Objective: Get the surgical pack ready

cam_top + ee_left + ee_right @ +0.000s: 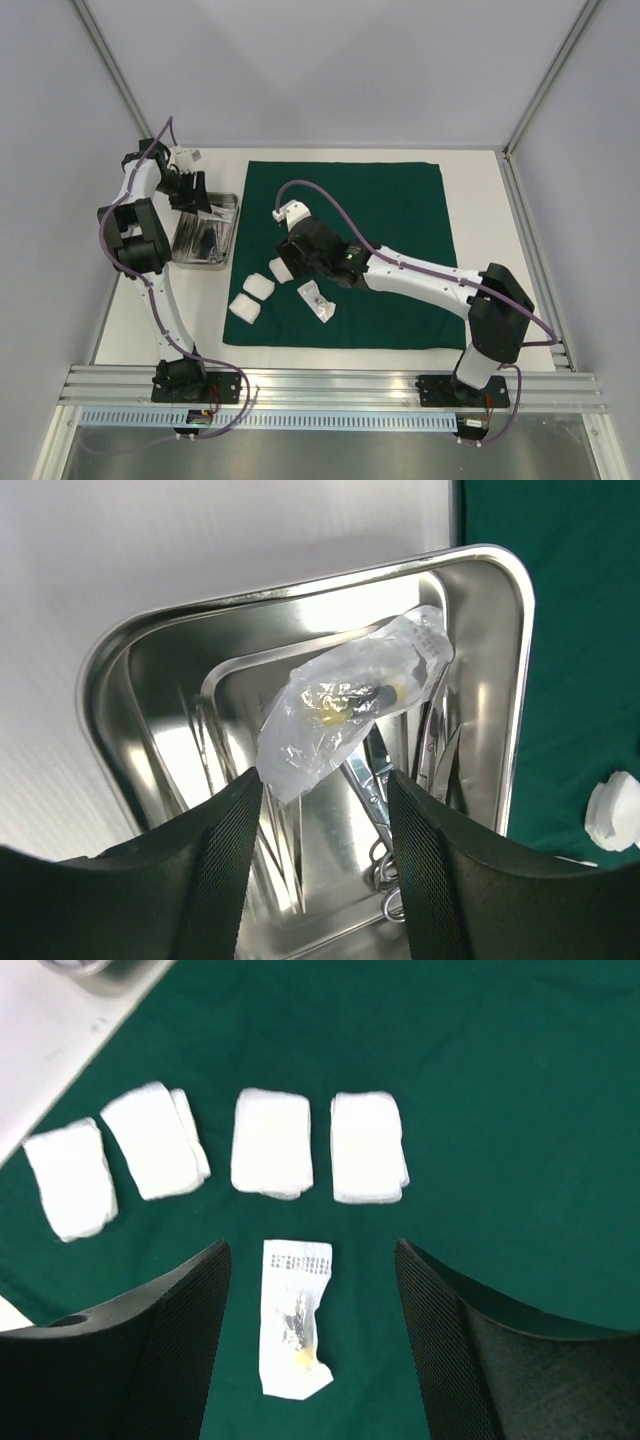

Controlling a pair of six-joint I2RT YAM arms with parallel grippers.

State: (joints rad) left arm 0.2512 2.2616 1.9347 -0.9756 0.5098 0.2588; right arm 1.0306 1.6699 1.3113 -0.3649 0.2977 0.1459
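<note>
Starting w/ the cloth [400, 210]: dark green, spread flat mid-frame in the top view. It looks soft and limp and will likely bunch, so take a corner or edge, not the middle. Tray [228, 212] sits just left of the cloth, off it, on the table [480, 200]. It's steel, stiff, slick and prob. the heaviest item; the rim is the sensible hold. Tools [375, 780] inside are thin, hard and slippery, so go for the ring handles. Gauze [270, 1143]: four white squares in a row, upper half of the right wrist view. Light, fluffy, easy to crush, so pinch gently from above.

Left gripper [322, 780] is over the tray, jaws spread, pinching nothing. A clear pouch [350, 705] sits tilted over the tools, its lower corner right by one finger. Can't tell if it rests on them or not. It's crinkly film, near weightless and slippery; grab a flat end. Right gripper [312, 1250] hangs over the cloth, jaws spread wide either side of a 2nd pouch [295, 1315] lying flat below the gauze row, not touching it.

Views: the left wrist cam shows the pouch in the tray and a small yellowish bit inside it; the top view shows that pouch too, beside the left fingertips. The right wrist cam shows all four gauze squares, while from the top the right arm covers part of the row. Only the top view gives the whole layout, tray vs cloth.
</note>
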